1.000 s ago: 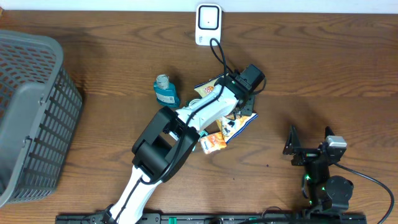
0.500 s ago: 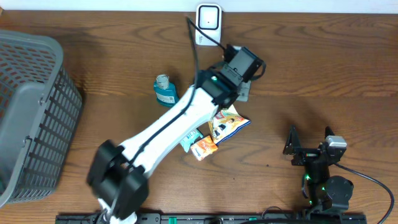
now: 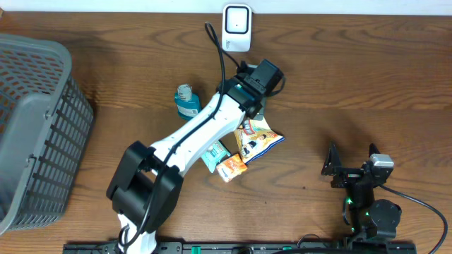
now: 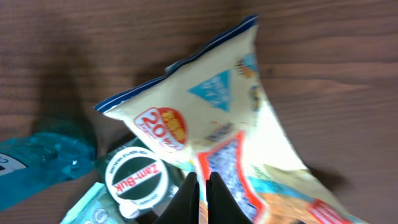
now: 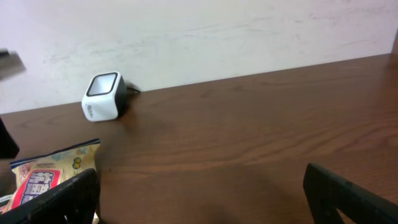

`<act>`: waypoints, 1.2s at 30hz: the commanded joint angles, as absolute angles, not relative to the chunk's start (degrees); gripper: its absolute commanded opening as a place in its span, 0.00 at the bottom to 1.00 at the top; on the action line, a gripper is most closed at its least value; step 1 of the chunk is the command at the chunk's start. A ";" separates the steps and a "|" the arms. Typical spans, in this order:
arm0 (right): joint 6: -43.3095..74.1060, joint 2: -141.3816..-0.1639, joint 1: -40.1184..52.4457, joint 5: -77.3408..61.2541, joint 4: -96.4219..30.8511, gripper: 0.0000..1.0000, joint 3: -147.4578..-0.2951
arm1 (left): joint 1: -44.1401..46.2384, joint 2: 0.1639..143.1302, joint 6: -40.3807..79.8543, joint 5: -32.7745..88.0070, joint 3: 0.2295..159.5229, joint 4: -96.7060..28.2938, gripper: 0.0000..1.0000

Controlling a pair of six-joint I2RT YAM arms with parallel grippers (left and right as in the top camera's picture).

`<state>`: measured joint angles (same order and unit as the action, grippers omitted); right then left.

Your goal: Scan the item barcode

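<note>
Dark wooden counter [image 3: 367, 85], white wall behind, and here's where we stand. The snack bag [image 3: 260, 137] lies flat mid-counter, well short of the scanner [image 3: 236, 27] at the back edge. The left gripper [image 4: 200, 186] sits right over the bag, fingers pressed together; whether they've nipped the film, we can't tell. By our reckoning no barcode has been shown yet, so lift, carry and present all remain. The right gripper [image 5: 202, 186] waits off to the side, jaws wide apart, holding nothing. Against a second ago, the left arm has stretched out and its head has swung left toward the scanner. The bag and the orange packet [image 3: 232, 168] have slid a little left.
</note>
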<state>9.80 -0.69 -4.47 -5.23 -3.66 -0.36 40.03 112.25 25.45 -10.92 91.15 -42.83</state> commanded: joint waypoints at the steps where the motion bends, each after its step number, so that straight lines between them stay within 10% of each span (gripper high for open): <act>1: 9.15 -0.38 -4.01 -5.02 -3.90 0.99 -0.32 | 38.57 113.99 25.36 -12.29 90.70 -42.78 0.07; 20: 9.15 -0.38 -4.03 -5.02 -3.90 0.99 -0.32 | 38.33 128.57 27.03 -1.96 90.21 -41.30 0.07; 36: 9.15 -0.43 -4.03 -5.02 -3.90 0.99 -0.32 | 39.07 108.31 26.61 -4.03 92.07 -41.54 0.17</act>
<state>9.80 -0.69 -4.47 -5.21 -3.66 -0.36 38.41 110.41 26.76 -3.36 91.59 -41.36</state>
